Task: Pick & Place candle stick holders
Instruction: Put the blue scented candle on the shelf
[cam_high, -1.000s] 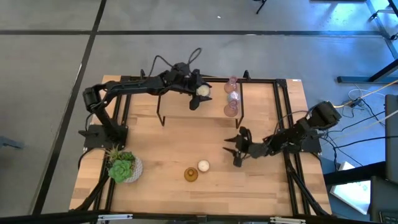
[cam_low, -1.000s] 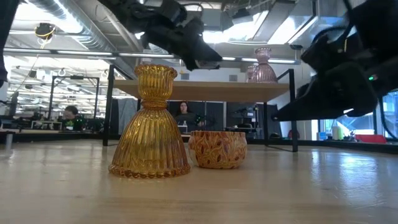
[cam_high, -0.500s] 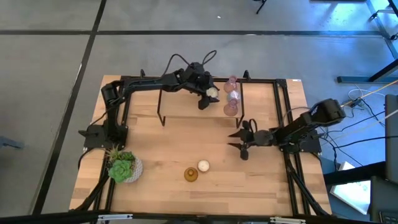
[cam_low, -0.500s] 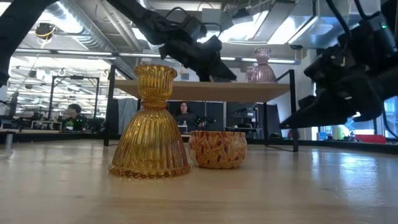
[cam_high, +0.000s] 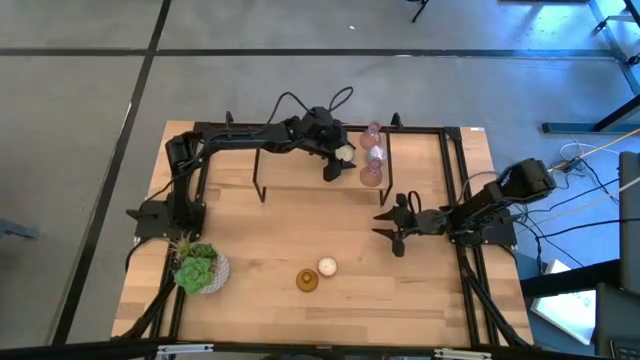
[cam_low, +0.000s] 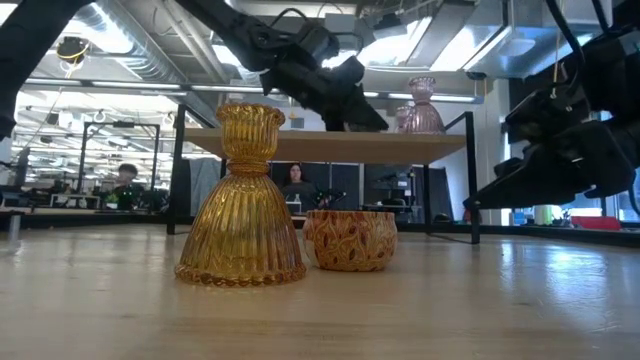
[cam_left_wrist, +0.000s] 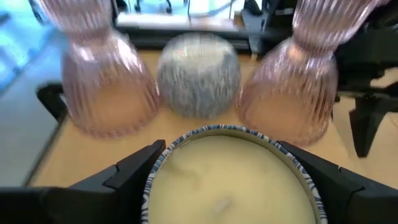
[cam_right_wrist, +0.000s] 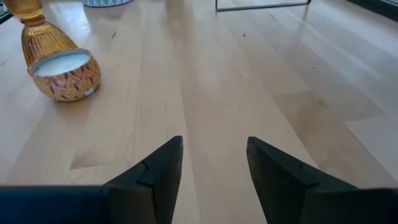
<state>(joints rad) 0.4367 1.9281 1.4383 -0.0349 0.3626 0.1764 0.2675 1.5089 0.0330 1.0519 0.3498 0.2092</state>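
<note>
The left gripper, clamped on a cream candle holder, faces 3 holders on the shelf; the right gripper hangs apart, empty.

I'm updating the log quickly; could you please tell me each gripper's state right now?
Left gripper: shut on the round cream candle in a blue-rimmed holder, at the shelf.
Right gripper: open, empty, low over the wooden table.

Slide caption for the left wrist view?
Left end effector holds cream-white round candle holder before two pink ribbed glass holders on shelf.
</note>
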